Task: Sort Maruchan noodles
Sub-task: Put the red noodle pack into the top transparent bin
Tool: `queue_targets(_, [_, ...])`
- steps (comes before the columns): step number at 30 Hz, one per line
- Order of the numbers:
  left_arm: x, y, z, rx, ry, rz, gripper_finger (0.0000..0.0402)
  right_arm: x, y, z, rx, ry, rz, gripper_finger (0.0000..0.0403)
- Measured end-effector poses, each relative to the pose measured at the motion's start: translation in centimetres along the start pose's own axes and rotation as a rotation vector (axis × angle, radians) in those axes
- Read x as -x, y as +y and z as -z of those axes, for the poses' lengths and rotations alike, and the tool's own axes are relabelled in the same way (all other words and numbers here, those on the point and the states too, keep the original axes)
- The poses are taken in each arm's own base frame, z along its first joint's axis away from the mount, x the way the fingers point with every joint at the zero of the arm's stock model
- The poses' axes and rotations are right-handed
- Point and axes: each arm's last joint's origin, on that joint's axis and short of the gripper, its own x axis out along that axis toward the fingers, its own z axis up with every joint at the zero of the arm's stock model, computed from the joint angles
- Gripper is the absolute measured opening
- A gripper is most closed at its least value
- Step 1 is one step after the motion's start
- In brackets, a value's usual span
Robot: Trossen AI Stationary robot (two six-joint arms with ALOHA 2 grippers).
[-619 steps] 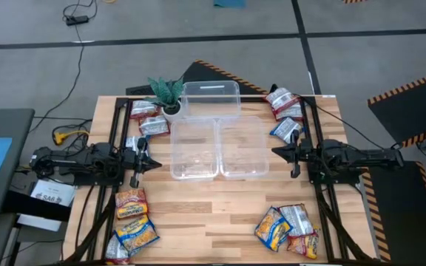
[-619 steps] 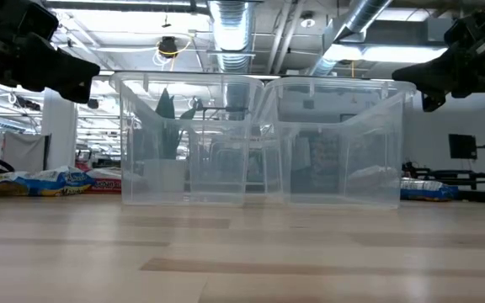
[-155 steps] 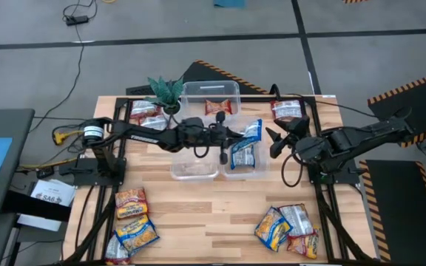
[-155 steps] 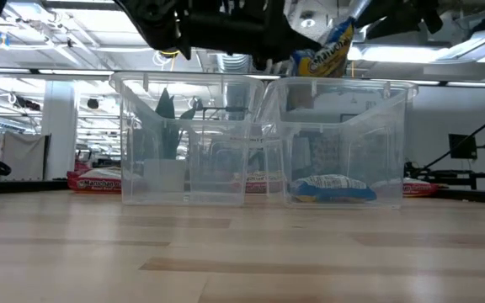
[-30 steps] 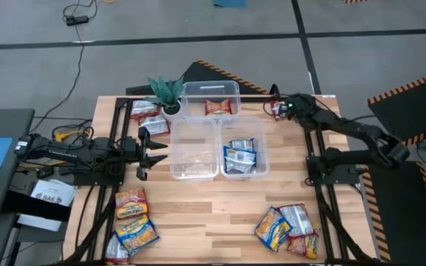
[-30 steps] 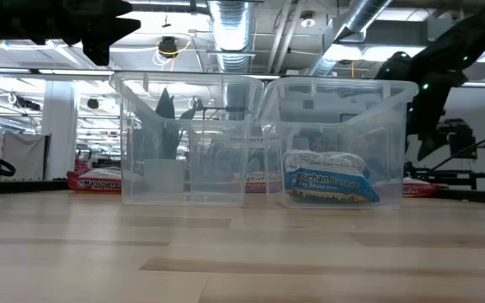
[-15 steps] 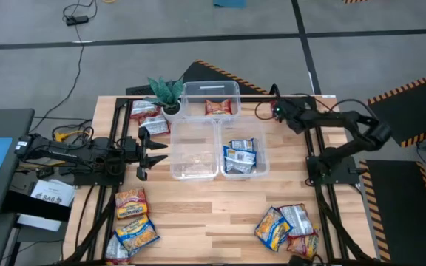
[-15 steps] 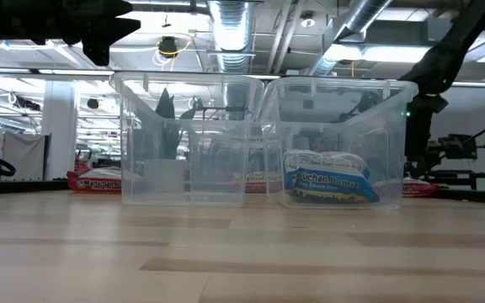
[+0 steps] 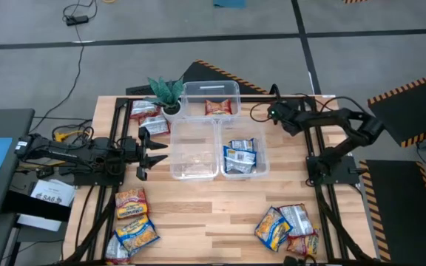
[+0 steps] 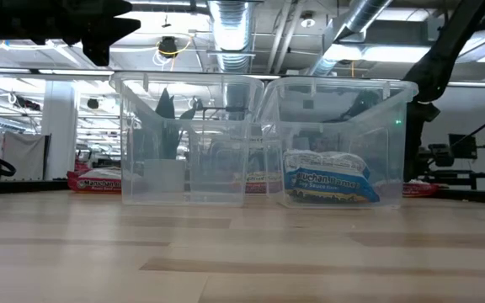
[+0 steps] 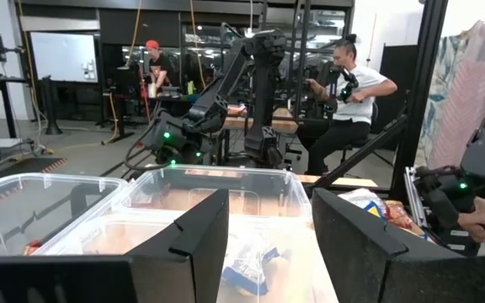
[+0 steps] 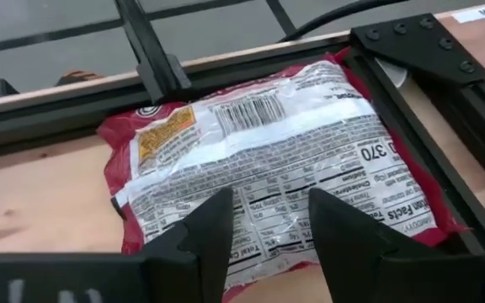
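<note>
The right arm's fingers (image 12: 263, 220) are spread apart with a clear gap, resting on a red-and-silver packet (image 12: 276, 160) that lies label-down on the worktop (image 9: 220, 207) at its far right corner, nothing clamped between them. Half a second ago this arm reached a little farther out; its wrist has since drawn slightly inward, and the right gripper (image 9: 274, 111) now sits just beside the far bin (image 9: 211, 90). In the high view the arm covers that packet, so it cannot be made out there. The left gripper (image 9: 151, 145) has stayed where it was, fingers (image 11: 200, 236) open and empty, just short of the left near bin (image 9: 194, 174). Beyond them, the right near bin (image 9: 262, 168) holds blue-and-silver packets (image 9: 239, 156), unchanged; another red packet (image 9: 217, 108) lies in the far bin. Two more red-and-silver packets (image 9: 147, 118) lie beside the potted plant (image 9: 166, 92). Yellow-orange packets (image 9: 133, 223) sit behind the left fingers at the near edge, and a mixed pile (image 9: 287, 227) at the near right corner.
</note>
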Motion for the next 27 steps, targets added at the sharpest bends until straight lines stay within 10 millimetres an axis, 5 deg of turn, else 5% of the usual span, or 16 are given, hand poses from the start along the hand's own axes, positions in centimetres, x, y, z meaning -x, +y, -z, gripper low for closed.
queue_targets(5, [0.0, 0.0, 0.0, 0.004, 0.000, 0.000, 0.0160, -0.2, 0.4, 0.8, 0.040, 0.005, 0.006, 0.0140])
queue_targets(12, [0.0, 0.0, 0.0, 0.013, 0.000, 0.000, 0.0160, -0.6, 0.4, 1.5, 0.130, 0.029, 0.028, 0.0014])
queue_targets(27, [0.0, 0.0, 0.0, 0.014, 0.000, 0.002, 0.0160, 4.8, -0.7, -1.0, 0.218, -0.012, -0.141, 0.0006])
